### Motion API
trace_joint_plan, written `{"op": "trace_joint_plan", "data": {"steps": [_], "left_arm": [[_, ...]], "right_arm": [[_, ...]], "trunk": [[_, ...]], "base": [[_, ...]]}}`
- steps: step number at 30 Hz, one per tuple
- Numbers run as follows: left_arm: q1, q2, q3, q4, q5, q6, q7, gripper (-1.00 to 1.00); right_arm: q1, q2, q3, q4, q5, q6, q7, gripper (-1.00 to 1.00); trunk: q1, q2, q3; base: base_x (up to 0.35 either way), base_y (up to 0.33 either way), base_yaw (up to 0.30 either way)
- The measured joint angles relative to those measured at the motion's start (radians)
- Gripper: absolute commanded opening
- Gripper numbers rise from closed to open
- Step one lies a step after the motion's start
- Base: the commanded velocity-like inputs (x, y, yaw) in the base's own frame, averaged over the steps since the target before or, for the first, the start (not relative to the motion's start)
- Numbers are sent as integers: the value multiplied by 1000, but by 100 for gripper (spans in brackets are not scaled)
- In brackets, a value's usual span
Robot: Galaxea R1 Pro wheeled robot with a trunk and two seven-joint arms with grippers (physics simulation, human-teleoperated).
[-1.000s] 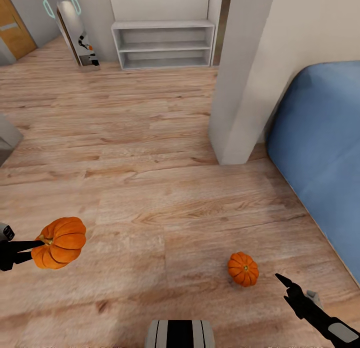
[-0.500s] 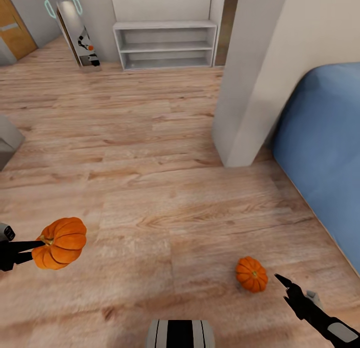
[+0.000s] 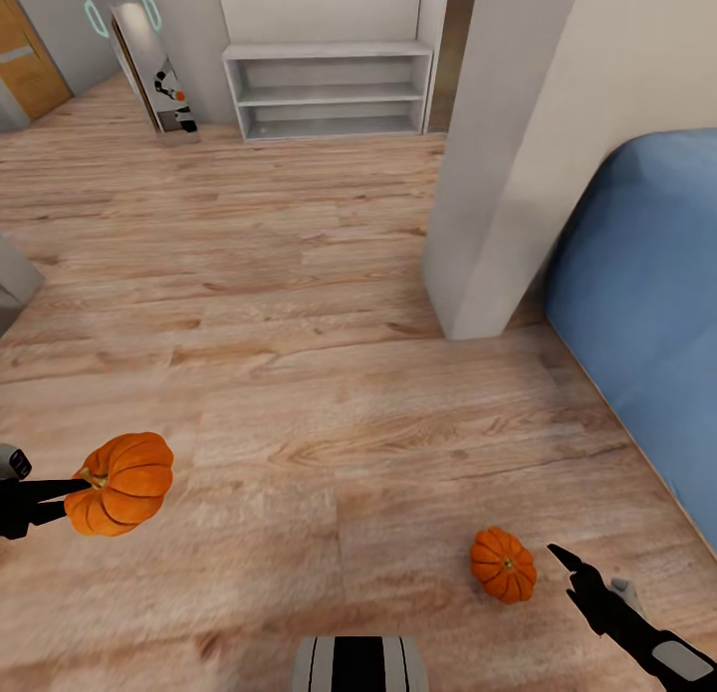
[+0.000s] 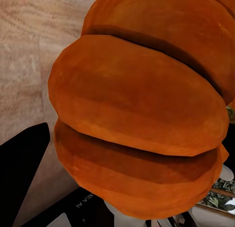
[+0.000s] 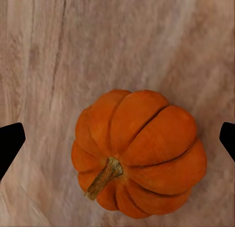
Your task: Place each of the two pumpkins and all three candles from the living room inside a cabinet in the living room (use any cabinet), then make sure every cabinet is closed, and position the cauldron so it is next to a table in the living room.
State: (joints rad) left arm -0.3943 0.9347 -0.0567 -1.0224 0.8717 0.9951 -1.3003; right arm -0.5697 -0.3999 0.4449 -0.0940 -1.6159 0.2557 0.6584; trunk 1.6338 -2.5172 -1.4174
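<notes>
We see the left gripper (image 3: 62,493) clamped on one pumpkin (image 3: 121,483), held in the air above the wooden floor (image 3: 299,304) at the left of the head view. Its thin black fingers (image 3: 45,490) meet the fruit at the stem end, so the stem points sideways toward the arm and the pumpkin's axis lies roughly level. In the left wrist view that held pumpkin (image 4: 142,114) crowds the lens, its ribs running across, with a black finger (image 4: 22,163) at the edge.

The right gripper (image 3: 568,563) hangs low at the right of the head view, just beside the second pumpkin (image 3: 503,565) but apart from it. In the right wrist view its two black fingertips (image 5: 10,144) stand wide apart at either edge with nothing between them but floor and fruit; we see no contact. The second pumpkin (image 5: 138,153) rests on the planks (image 5: 63,51), tipped slightly, its short tan stem (image 5: 104,178) leaning to one side rather than straight up.

Around them, pale wood-grain boards run across the room. A white wall corner (image 3: 498,164) stands beside a blue sofa (image 3: 647,304) on the right. At the far wall sits a grey open shelf unit (image 3: 329,90), and a leaning mirror (image 3: 154,70) to its left.
</notes>
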Motion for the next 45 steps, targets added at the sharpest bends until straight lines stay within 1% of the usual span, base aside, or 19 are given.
{"op": "trace_joint_plan", "data": {"steps": [14, 18, 21, 24, 39, 43, 45], "left_arm": [[0, -1, 0, 1, 0, 0, 0, -100], [0, -1, 0, 3, -1, -1, 0, -100], [0, 0, 0, 4, -1, -1, 0, -100], [0, -1, 0, 5, -1, -1, 0, -100], [0, 0, 0, 6, -1, -1, 0, -100], [0, -1, 0, 6, -1, -1, 0, -100], [0, 0, 0, 6, 1, 0, 0, -100]], "right_arm": [[0, 0, 1, 0, 1, -9, 0, 100], [0, -1, 6, -8, 2, -9, 0, 100], [-1, -2, 8, -46, 4, -8, 0, 100], [0, -2, 8, -60, 5, -15, 3, 100], [0, -2, 11, -90, 8, -31, 0, 100], [0, -1, 12, -90, 6, -61, 0, 100], [-1, -1, 12, -90, 8, -66, 0, 100]], "trunk": [[0, 0, 0], [2, -1, -15], [3, -2, -27], [5, -2, -39], [11, -6, -97], [13, -7, -112], [13, -7, -112]], "base": [[7, 1, 0], [0, 0, 0], [0, 0, 0], [0, 0, 0], [0, 0, 0], [0, 0, 0], [0, 0, 0]]}}
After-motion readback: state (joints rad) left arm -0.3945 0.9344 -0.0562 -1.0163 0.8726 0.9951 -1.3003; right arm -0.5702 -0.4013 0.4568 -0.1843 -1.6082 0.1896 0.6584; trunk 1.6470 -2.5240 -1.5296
